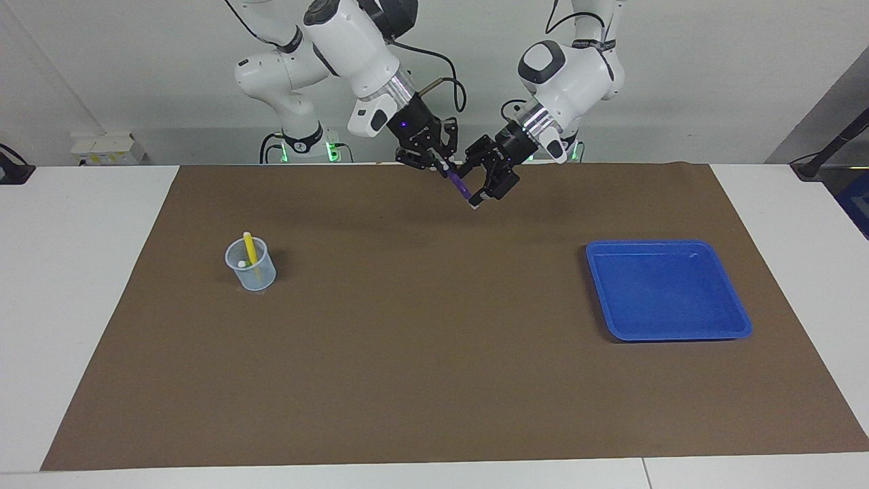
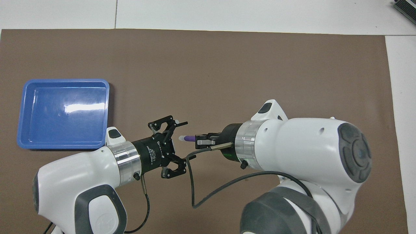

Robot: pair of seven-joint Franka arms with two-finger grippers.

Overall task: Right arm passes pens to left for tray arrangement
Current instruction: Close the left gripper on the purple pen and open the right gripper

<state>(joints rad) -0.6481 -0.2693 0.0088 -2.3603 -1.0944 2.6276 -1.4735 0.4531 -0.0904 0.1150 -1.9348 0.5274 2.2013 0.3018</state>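
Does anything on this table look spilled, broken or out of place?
Nothing stands out. The blue tray lies flat and empty, the clear cup stands upright with a yellow pen in it, and the right tool holds a purple pen out to the open left tool above the brown mat.
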